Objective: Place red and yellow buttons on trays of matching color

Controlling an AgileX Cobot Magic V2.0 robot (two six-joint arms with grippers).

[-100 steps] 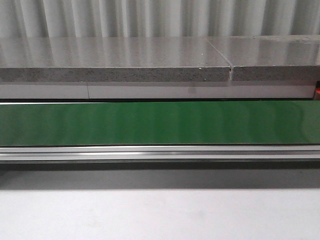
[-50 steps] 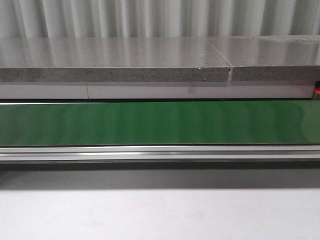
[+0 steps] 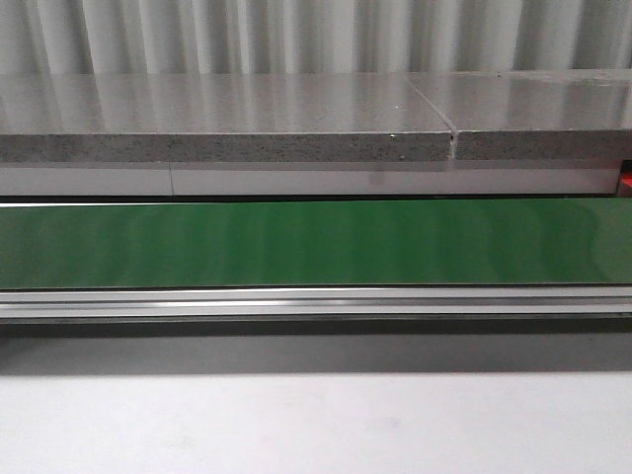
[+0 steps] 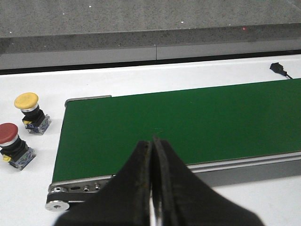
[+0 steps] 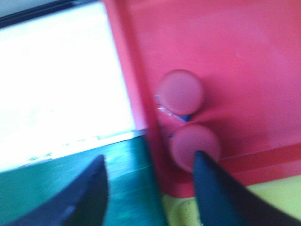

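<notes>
White table (image 4: 141, 77) carries a green belt (image 4: 188, 122); beside its end stand one yellow button (image 4: 29, 106) and one red button (image 4: 10, 141). Two red buttons (image 5: 181, 92) sit on the red tray (image 5: 244, 52). Left gripper (image 4: 152, 188) closed, empty; right gripper (image 5: 148, 188) spread wide.

Green belt (image 4: 188, 127) lies bare under my left fingers (image 4: 143, 188): free passage along it. Yellow button (image 4: 29, 112) and red button (image 4: 11, 146) stand on the table (image 4: 28, 197) just off its end, near each other. Two red buttons (image 5: 181, 92) crowd the red tray (image 5: 244, 61).
</notes>
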